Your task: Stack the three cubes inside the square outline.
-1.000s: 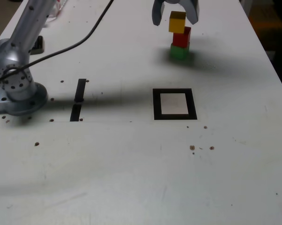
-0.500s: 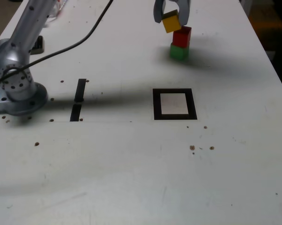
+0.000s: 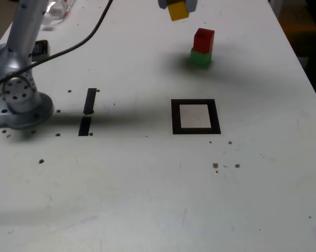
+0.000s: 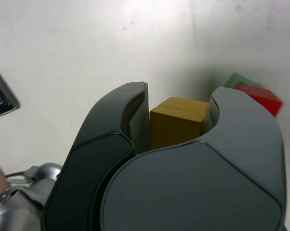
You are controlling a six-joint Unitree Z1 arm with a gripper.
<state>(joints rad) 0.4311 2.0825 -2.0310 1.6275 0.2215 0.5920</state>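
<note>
My gripper (image 3: 177,5) is at the top edge of the exterior view, shut on the yellow cube (image 3: 178,11), which hangs tilted above the table. In the wrist view the yellow cube (image 4: 177,120) sits clamped between the two dark fingers (image 4: 135,115) of my gripper (image 4: 179,126). The red cube (image 3: 203,40) rests on the green cube (image 3: 200,58) at the far side, to the exterior view's right of the gripper; both also show in the wrist view, red cube (image 4: 260,98) over green cube (image 4: 237,80). The square outline (image 3: 195,116) lies nearer the camera, with nothing inside it.
The arm's grey base (image 3: 20,100) stands at the exterior view's left with a black cable (image 3: 79,47) running off it. Two short black tape strips (image 3: 88,111) lie beside the base. Small dark specks (image 3: 216,165) dot the white table.
The gripper closed on the yellow cube that topped the stack, lifted it off the red cube and carried it up and toward the exterior view's left. Red and green cubes stayed put.
</note>
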